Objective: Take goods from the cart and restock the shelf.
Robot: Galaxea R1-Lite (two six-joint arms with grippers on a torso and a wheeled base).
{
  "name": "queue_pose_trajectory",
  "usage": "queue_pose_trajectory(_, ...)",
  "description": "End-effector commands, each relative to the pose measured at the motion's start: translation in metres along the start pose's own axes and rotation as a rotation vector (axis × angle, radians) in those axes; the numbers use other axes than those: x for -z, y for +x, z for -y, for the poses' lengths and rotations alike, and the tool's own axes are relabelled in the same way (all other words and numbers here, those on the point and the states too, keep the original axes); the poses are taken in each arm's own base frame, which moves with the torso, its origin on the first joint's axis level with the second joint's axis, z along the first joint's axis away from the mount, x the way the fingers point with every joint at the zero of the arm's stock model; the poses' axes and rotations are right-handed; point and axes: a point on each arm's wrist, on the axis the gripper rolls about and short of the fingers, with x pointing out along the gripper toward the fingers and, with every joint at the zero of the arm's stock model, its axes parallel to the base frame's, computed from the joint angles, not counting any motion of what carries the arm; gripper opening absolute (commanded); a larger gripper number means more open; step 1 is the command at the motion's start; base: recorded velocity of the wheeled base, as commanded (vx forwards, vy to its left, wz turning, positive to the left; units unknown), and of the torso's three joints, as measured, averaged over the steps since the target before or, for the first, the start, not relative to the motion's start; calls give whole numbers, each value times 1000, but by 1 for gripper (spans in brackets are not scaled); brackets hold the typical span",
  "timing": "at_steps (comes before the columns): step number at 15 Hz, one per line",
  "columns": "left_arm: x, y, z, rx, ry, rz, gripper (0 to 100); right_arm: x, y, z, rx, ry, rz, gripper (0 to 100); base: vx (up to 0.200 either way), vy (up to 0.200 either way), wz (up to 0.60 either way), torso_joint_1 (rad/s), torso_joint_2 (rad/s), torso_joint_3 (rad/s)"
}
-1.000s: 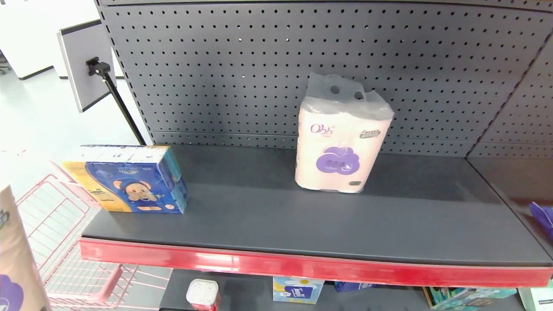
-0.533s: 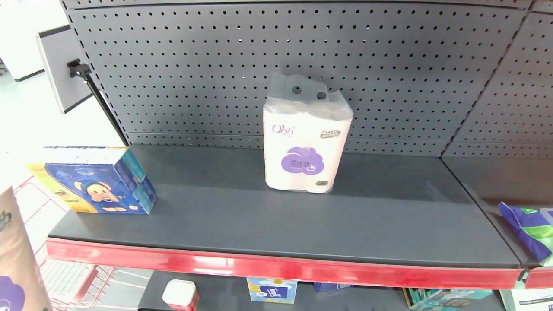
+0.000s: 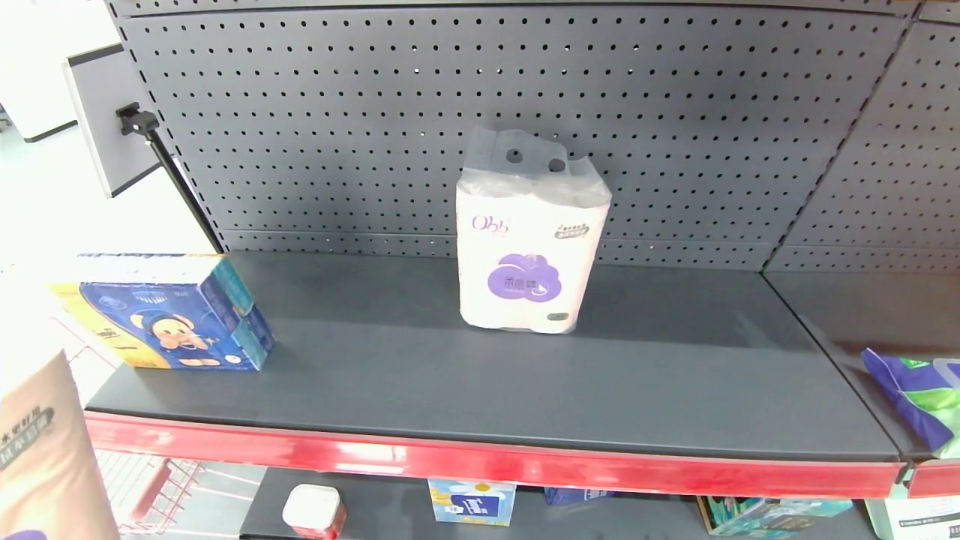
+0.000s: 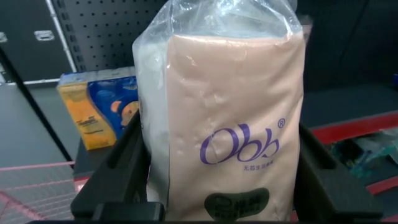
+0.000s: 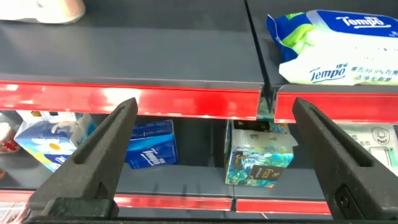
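Observation:
A beige pack of toilet rolls (image 4: pixel 230 112) in clear wrap sits between the black fingers (image 4: pixel 115 168) of my left gripper (image 4: pixel 224 171), which is shut on it. The same pack (image 3: pixel 45 450) shows at the lower left of the head view, in front of and below the grey shelf (image 3: pixel 480 375). On the shelf stand a matching white and purple pack (image 3: pixel 532 240) at the middle and a blue tissue box (image 3: pixel 169 315) at the left end. My right gripper (image 5: pixel 214 162) is open and holds nothing, facing the shelf's red front edge (image 5: pixel 130 99).
The pink wire cart (image 3: pixel 150 487) stands at the lower left beside the shelf. A blue and green wipes pack (image 3: pixel 915 405) lies on the neighbouring shelf at the right. The lower shelf holds several small boxes (image 5: pixel 149 146). A pegboard wall (image 3: pixel 480 112) backs the shelf.
The head camera turned right, shifting the shelf leftward in the picture. The held pack at the lower left now sits a little lower and farther right.

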Motion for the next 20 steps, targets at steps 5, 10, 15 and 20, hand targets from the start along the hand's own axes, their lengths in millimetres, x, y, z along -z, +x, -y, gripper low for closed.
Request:
queue_pose_trajectory(5, 2, 0, 0, 26, -2, -3, 0, 0, 0, 0, 0, 0, 0, 100, 0, 0, 0, 0, 0, 0)
queue_pose_trajectory(10, 2, 0, 0, 23, -2, -3, 0, 0, 0, 0, 0, -2, 0, 100, 0, 0, 0, 66, -144, -82)
queue_pose_trajectory(15, 1, 0, 0, 23, -2, -2, 0, 0, 0, 0, 0, 0, 0, 100, 0, 0, 0, 154, -359, -202)
queue_pose_trajectory(20, 6, 2, 0, 19, 2, -22, 0, 0, 0, 0, 0, 0, 0, 100, 0, 0, 0, 104, -240, -131)
